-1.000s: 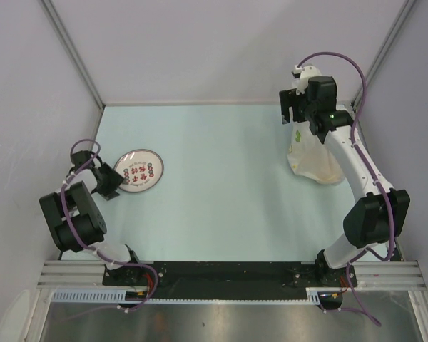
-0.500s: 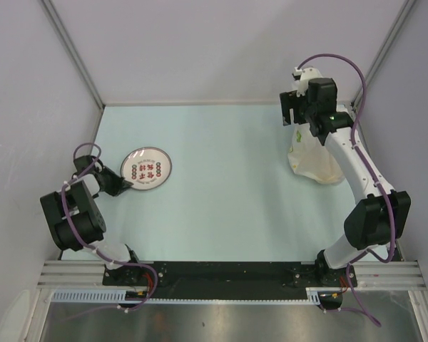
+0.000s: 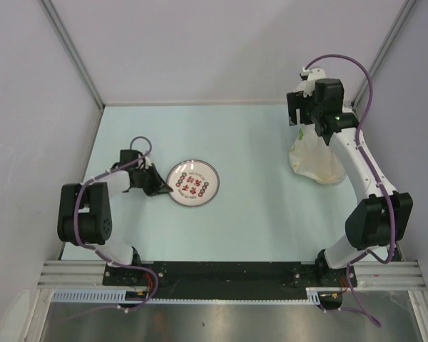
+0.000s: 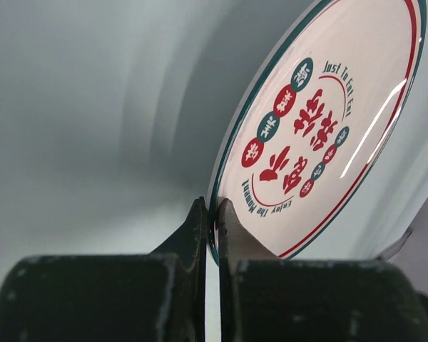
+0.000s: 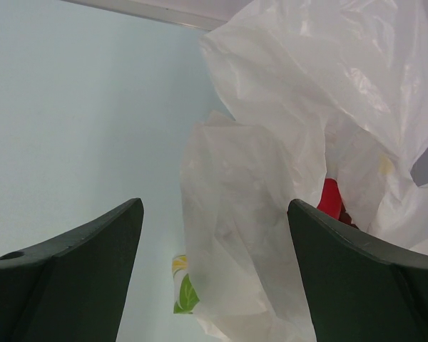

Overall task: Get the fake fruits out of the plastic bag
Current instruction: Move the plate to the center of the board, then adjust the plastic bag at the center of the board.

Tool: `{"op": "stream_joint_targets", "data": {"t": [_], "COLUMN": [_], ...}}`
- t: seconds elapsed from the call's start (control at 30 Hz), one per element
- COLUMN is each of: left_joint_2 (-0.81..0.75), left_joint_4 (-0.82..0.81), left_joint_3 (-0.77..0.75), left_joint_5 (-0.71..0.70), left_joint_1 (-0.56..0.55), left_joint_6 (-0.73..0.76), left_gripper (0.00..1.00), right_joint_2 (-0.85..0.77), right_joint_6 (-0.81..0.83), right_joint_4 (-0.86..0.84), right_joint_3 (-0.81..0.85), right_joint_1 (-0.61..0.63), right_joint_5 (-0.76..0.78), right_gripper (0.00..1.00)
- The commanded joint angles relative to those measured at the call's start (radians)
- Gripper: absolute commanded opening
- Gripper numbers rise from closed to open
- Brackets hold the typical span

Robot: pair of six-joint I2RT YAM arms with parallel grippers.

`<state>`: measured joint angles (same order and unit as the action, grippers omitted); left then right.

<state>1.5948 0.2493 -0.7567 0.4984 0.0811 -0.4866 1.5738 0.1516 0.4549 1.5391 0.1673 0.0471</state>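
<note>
The left end effector [image 4: 212,214] has just clamped the plate [image 3: 192,184] by its rim and dragged it right, toward the middle of the table [image 3: 257,214]. Far right, the right end effector [image 5: 214,206] hangs open over the plastic bag [image 3: 315,160], with a red fruit [image 5: 331,199] inside; nothing is out yet.

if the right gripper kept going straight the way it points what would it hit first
Most likely the plastic bag: a crumpled fold of it fills the gap ahead of the open right gripper. A red fruit shows deeper inside, off to the side. Exact depth is unclear.
</note>
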Motion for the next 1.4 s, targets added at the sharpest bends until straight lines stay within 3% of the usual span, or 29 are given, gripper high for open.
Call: {"op": "stream_joint_targets", "data": {"t": [0.0,0.1,0.3,0.43,0.47,0.5,0.53,0.63,0.8,1.17,1.37], "left_joint_2": [0.028,0.076,-0.025,-0.033,-0.023,-0.018,-0.018,-0.042,-0.130,-0.076,-0.076], "left_joint_4": [0.165,0.245,0.186,0.166,0.171,0.177,0.201,0.245,0.292,0.285,0.281], "left_joint_3": [-0.036,-0.052,0.028,0.010,0.000,-0.025,-0.042,-0.121,-0.274,-0.575,-0.650], "left_joint_5": [-0.031,-0.002,-0.006,-0.021,-0.027,-0.037,-0.066,-0.086,-0.060,-0.037,-0.040], "left_joint_1": [-0.157,-0.271,-0.492,-0.550,-0.550,-0.550,-0.550,-0.547,-0.541,-0.446,-0.445], "left_joint_6": [0.247,0.325,0.345,0.349,0.350,0.352,0.353,0.371,0.399,0.367,0.365], "left_gripper": [0.00,0.00,0.00,0.00,0.07,0.23,0.51,0.74,0.90,0.90,0.90], "right_joint_2": [-0.047,-0.052,-0.077,-0.083,-0.084,-0.087,-0.098,-0.130,-0.215,-0.236,-0.209], "right_joint_6": [0.000,-0.009,-0.004,-0.009,-0.014,-0.015,-0.015,-0.027,-0.107,-0.256,-0.322], "right_joint_4": [0.004,0.007,0.004,0.008,0.011,0.010,0.005,-0.002,-0.009,0.070,0.050], "right_joint_3": [0.000,0.000,-0.036,-0.056,-0.057,-0.057,-0.057,-0.051,-0.051,-0.062,-0.063], "right_joint_1": [-0.015,-0.023,-0.028,-0.034,-0.034,-0.034,-0.034,-0.034,-0.048,-0.069,-0.087], "right_joint_5": [-0.001,-0.012,-0.024,-0.032,-0.036,-0.036,-0.036,-0.018,0.036,-0.021,0.016], "right_gripper": [0.88,0.88,0.88,0.88,0.88,0.88,0.88,0.88,0.85,0.80,0.88]}}
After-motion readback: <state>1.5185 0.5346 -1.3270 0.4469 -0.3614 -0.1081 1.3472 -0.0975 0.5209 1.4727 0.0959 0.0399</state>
